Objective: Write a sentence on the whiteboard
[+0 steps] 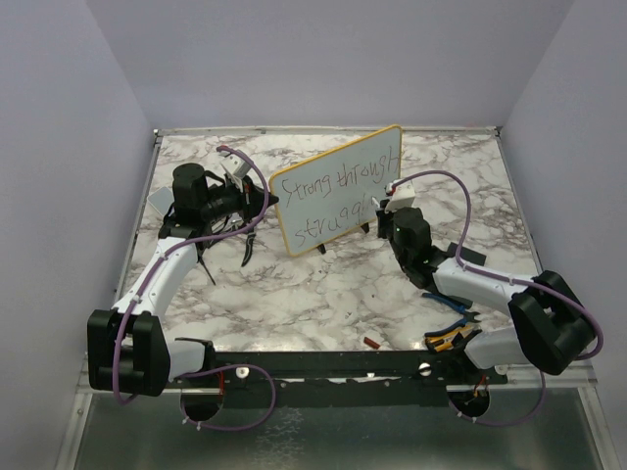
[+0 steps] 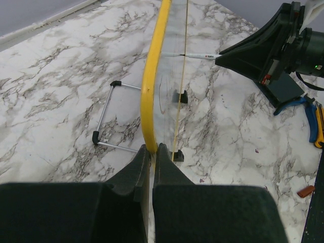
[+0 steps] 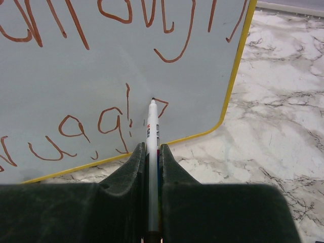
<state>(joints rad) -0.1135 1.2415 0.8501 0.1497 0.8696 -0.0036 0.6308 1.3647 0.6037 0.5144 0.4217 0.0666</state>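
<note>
While working over marble table (image 1: pixel 294 294), bracing whiteboard (image 1: pixel 338 191) upright near centre, its face angled toward right arm. Clamping yellow frame edge between shut jaws of left gripper (image 2: pixel 152 149). Pinching marker (image 3: pixel 152 126) tight in right gripper (image 3: pixel 150 152), tip touching board's lower right area. Seemingly adding late letters to second line of sentence (image 3: pixel 109 124), just past "ugg" and tall stroke. Next, likely calling for short, light strokes rightward, avoiding tipping board or running onto frame.
</note>
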